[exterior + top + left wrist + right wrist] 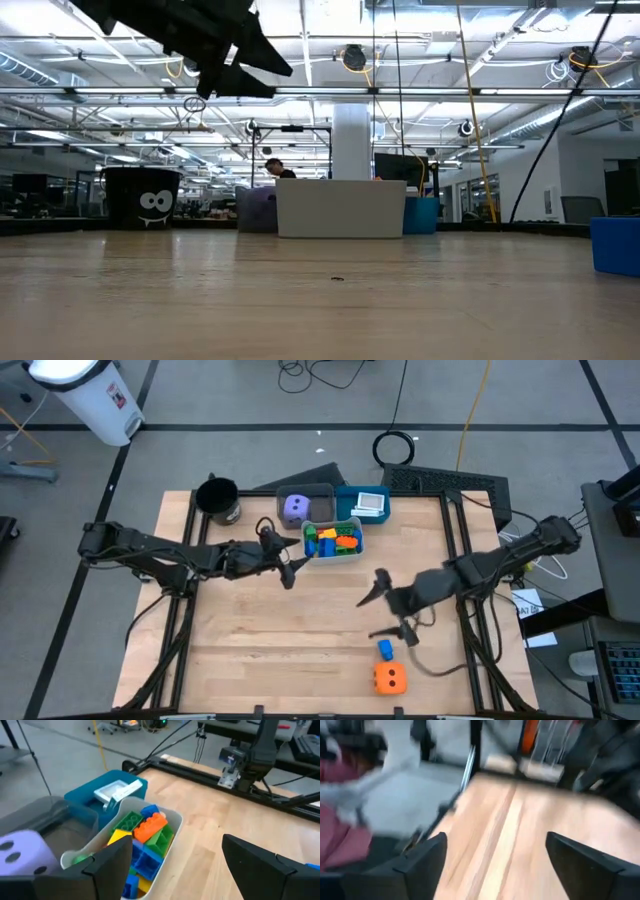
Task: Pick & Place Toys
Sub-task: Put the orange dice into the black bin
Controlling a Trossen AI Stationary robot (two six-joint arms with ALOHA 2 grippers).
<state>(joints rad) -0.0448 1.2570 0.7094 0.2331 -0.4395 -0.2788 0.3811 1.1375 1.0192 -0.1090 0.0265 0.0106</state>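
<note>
High view: the wooden surface (300,650) carries a cluster of bins at its far middle. A white bin (334,542) holds a heap of red, orange, yellow, green and blue building blocks (332,538). Just behind it on the left, a grey bin (322,492) holds the purple die (295,509), and just behind it on the right, a blue bin (350,502) holds small white cards (371,504). A black cup (218,499) stands at the far left of the surface, apart from the bins.

The left pincer (290,560) hangs just left of the white bin, its fingers spread apart and nothing between them. From the left wrist view the same open fingers (107,865) frame the white bin (172,820) with its blocks (145,837), the purple die (22,852) in the grey bin to one side, and the cards (117,790) lying in the blue bin (85,800).

The right pincer (378,605) sits over the middle right of the surface, its fingers wide apart and empty. The right wrist view shows only bare wood between those spread fingers (427,857), blurred.

At the near right of the surface lie a small blue block (385,649) and, just nearer, the orange die (390,679); both rest on the wood, near the right pincer but not touching it.

In the low view the left pincer (240,70) hangs high above the surface at upper left, the black cup (142,199) stands far left, and the white bin (340,208) sits at the far middle.
</note>
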